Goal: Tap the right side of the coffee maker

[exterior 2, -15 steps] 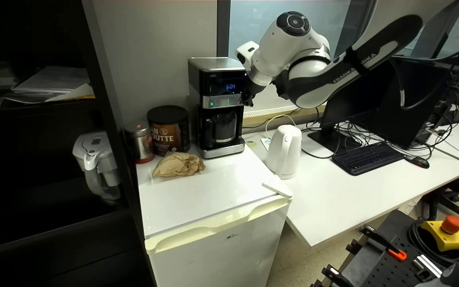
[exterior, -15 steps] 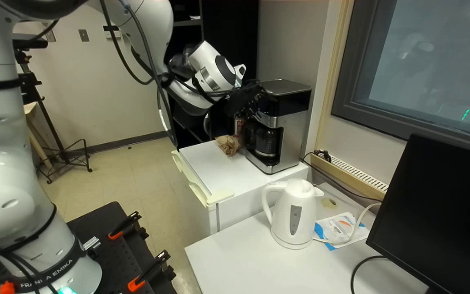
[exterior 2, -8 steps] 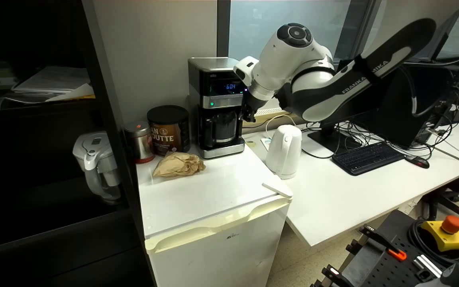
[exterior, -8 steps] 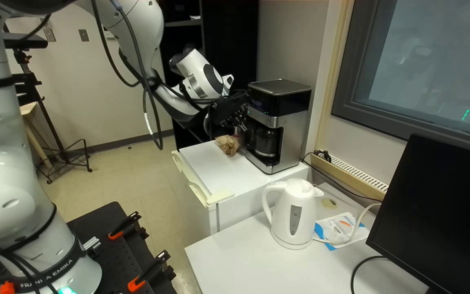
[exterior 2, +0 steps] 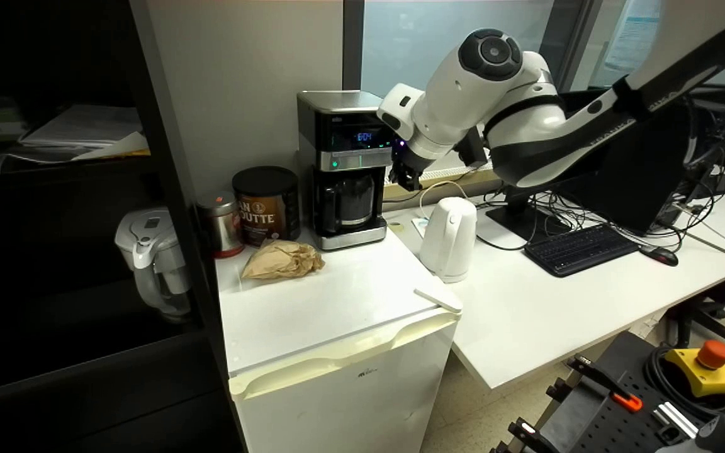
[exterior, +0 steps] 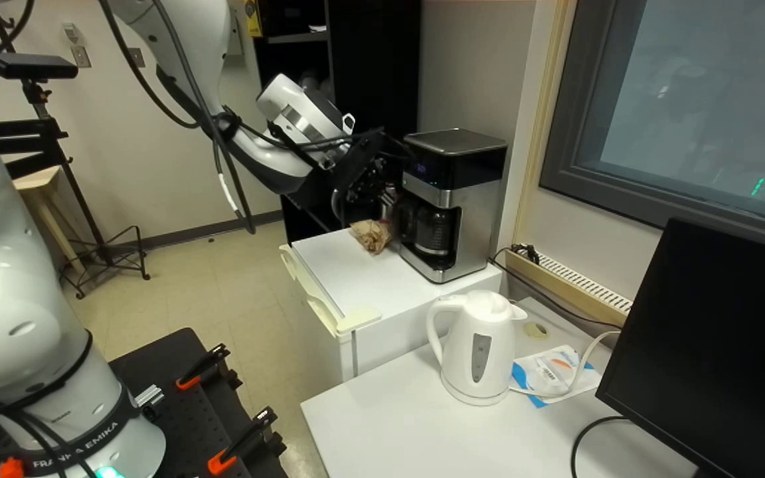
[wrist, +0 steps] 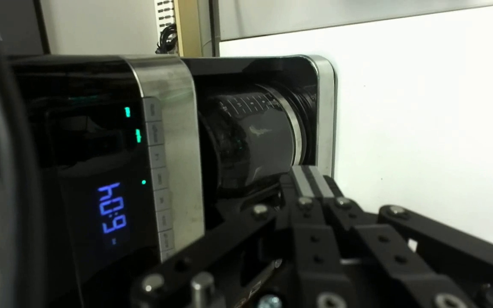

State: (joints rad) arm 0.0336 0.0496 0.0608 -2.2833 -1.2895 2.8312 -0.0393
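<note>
The boxy coffee maker (exterior: 479, 219) has silver sides, a black top front and a dark carafe. It also shows in an exterior view (exterior 2: 350, 162), its display lit. The wrist view shows its front (wrist: 173, 128) turned sideways, with the blue display and the carafe. My gripper (exterior: 388, 194) is in front of the machine at about carafe-top height. In an exterior view the gripper (exterior 2: 410, 182) appears just past the machine's right edge. In the wrist view its fingertips (wrist: 310, 182) are together with nothing between them. I see no clear contact with the machine.
The machine stands on a white mini fridge (exterior 2: 312, 314). A brown paper bag (exterior 2: 282, 259), a large coffee tin (exterior 2: 266, 204) and a steel canister (exterior 2: 220, 223) are beside it. A white kettle (exterior: 482, 345) and a monitor (exterior: 714, 332) stand on the desk. A black shelf (exterior 2: 180, 251) borders the fridge.
My gripper has drawn back from the coffee maker's front and sunk somewhat. It has moved left in an exterior view, uncovering the machine's upper front. The coffee maker has not moved.
</note>
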